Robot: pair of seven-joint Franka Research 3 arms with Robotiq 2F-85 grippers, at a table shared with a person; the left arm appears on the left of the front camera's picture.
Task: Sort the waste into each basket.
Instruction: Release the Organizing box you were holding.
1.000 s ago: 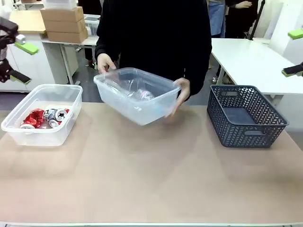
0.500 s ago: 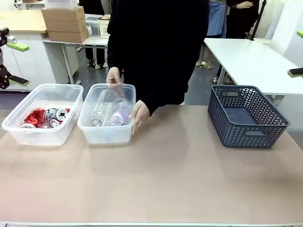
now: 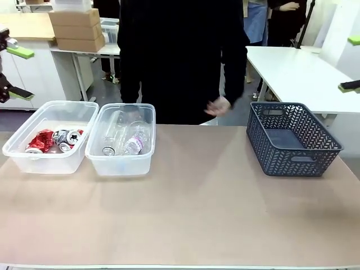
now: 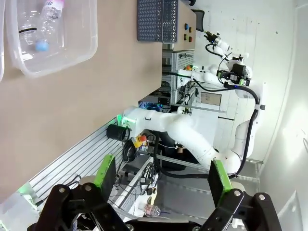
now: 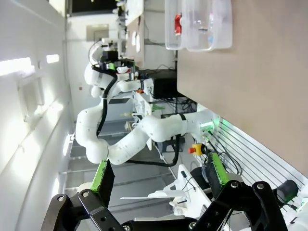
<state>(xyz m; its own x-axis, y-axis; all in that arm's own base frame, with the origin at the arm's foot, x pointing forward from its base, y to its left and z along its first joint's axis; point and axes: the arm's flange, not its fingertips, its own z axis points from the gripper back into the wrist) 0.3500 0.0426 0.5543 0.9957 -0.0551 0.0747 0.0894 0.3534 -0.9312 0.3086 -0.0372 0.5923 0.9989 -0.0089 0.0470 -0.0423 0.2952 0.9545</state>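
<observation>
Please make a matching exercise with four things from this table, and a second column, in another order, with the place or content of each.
Things:
1. tub of cans
2. tub of bottles
3. dark lattice basket
4. person's hand

Descriptions:
A. at the table's right side
B. in the air beyond the far edge
C. holds red-and-silver metal
D. holds clear plastic

Pairs: 1-C, 2-D, 3-A, 4-B

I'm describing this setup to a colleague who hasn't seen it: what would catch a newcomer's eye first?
Two clear tubs sit side by side at the table's far left: the left tub holds crushed red-and-silver cans, the right tub clear plastic bottles. A dark lattice basket stands far right, and a person's hand hovers beyond the table's far edge.
</observation>
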